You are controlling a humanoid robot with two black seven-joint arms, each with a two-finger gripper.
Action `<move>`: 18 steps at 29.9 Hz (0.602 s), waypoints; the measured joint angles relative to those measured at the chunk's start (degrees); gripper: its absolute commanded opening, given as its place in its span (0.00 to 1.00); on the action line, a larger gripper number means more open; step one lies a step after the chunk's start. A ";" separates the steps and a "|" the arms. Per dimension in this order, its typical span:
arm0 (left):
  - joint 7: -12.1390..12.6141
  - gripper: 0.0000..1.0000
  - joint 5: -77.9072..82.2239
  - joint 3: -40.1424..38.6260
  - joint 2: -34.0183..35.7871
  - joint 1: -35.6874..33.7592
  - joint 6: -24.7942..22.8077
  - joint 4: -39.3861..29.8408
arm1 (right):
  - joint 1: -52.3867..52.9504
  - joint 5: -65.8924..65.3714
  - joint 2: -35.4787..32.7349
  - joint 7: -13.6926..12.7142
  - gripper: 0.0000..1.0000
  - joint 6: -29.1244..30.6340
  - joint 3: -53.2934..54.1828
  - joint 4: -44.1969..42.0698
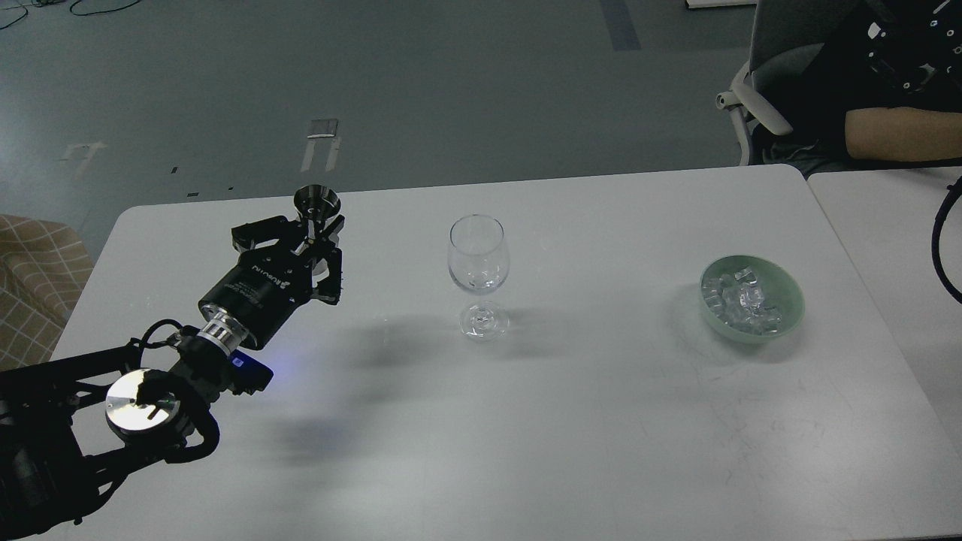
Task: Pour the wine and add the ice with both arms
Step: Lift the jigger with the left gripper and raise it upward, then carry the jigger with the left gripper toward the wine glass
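Note:
My left arm comes in from the lower left. Its gripper (314,234) is shut on the stem of a small metal measuring cup (316,200), held upright above the white table (601,421), left of the glass. The clear stemmed wine glass (479,255) stands upright mid-table and looks empty. The ice (742,299), several clear cubes, lies in a pale green bowl (791,315) at the right. My right gripper is out of view.
A black cable (939,233) hangs at the right edge over a second table (887,225). A seated person's bare forearm (902,134) and an office chair (759,98) are at the back right. A checked cushion (30,278) is at the far left.

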 measured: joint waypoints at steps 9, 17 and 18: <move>0.00 0.15 0.02 5.17 -2.05 -6.03 0.00 -0.12 | -0.12 0.01 0.00 0.00 1.00 0.00 0.03 0.00; 0.00 0.15 0.02 11.52 -4.29 -11.65 0.00 -0.16 | -0.19 0.01 -0.09 0.00 1.00 0.00 0.16 0.08; 0.00 0.15 0.02 12.12 -4.52 -12.05 0.00 -0.15 | -0.25 0.01 -0.09 0.00 1.00 0.00 0.20 0.08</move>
